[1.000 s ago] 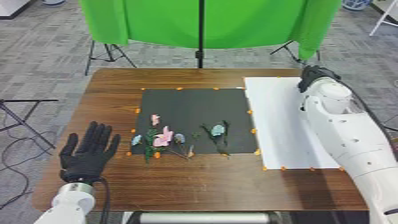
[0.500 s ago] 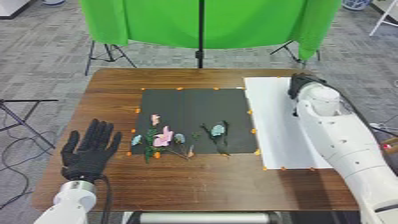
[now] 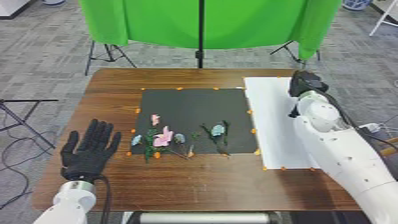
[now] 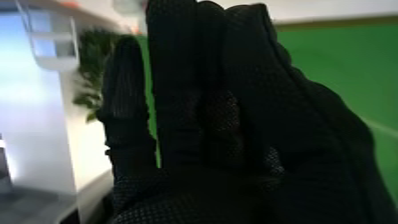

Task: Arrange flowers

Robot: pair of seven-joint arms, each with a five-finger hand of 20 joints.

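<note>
Several pink and blue flowers (image 3: 163, 137) grouped near centre, perhaps little left; my left hand (image 3: 86, 154) straight-fingered and right hand (image 3: 306, 82) partly curled, empty.

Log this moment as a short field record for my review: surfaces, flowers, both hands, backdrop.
table: brown wooden table
left surface: flat black square, orange bits along its edges
right surface: long white sheet
flowers, left group: pink flowers among smaller pale blue ones, with green leaves
flowers, right: one pale blue flower between dark green leaves
left hand: black-gloved, open, left of the black square
right hand: black-gloved, fingers partly curled, near the sheet's far right corner
backdrop: green cloth
</note>
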